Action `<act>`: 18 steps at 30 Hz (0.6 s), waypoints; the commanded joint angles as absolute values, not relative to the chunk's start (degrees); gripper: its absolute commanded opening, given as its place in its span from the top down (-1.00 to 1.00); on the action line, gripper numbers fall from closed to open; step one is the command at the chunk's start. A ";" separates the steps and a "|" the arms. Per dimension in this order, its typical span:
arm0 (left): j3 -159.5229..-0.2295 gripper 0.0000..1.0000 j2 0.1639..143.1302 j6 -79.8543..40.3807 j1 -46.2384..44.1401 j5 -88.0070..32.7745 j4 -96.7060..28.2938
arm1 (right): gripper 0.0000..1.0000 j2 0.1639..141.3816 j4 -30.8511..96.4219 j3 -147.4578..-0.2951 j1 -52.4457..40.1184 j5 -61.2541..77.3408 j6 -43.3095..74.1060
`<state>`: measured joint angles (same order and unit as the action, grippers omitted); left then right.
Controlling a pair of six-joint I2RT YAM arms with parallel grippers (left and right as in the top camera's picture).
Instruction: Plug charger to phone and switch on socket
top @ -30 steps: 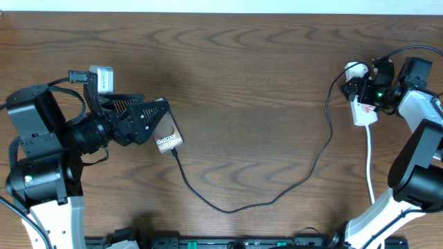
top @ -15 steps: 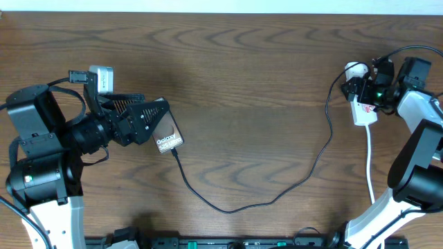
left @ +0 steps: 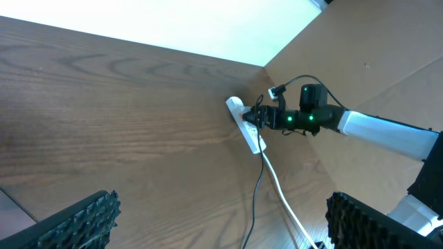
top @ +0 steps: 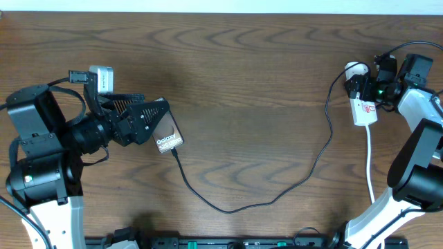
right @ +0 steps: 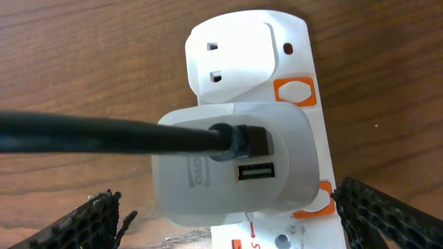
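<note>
At the right edge, the right gripper (top: 358, 91) is hovering, jaws spread wide, over the socket (top: 363, 112); at left, the left gripper (top: 156, 122), likewise spread, is covering the phone (top: 169, 140). The light socket is probably going to slide: press its orange switch (right: 320, 200) straight down.

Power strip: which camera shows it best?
Right wrist: the power strip fills the frame, with its white adapter, black cable and orange-rimmed buttons clear. Overhead and left wrist show it only small and distant.

White socket (right: 235, 62), white charger (top: 277, 197), brown wood-grain table (top: 242, 83)
</note>
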<state>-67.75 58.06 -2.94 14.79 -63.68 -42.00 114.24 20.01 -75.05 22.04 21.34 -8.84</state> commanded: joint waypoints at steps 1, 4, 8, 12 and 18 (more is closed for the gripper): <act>-67.77 -0.95 57.98 -2.33 14.70 -63.35 -42.00 | -0.95 114.72 20.62 -76.23 21.71 21.78 -6.92; -67.77 -0.96 57.98 -2.35 14.70 -63.35 -42.02 | -0.94 114.74 21.28 -76.23 21.71 22.87 -6.22; -67.77 -0.96 57.98 -2.35 14.70 -63.35 -42.04 | -0.94 114.80 21.41 -76.07 21.67 24.95 -5.52; -67.77 -0.96 57.98 -2.35 14.70 -63.35 -42.06 | -0.93 115.04 20.80 -76.07 21.65 26.98 -5.13; -67.77 -0.96 57.98 -2.28 14.70 -63.33 -42.41 | -0.92 116.20 20.10 -76.07 21.65 26.98 -4.97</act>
<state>-67.75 58.06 -2.94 14.79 -63.68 -42.24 114.52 20.45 -75.05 22.06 24.93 -5.78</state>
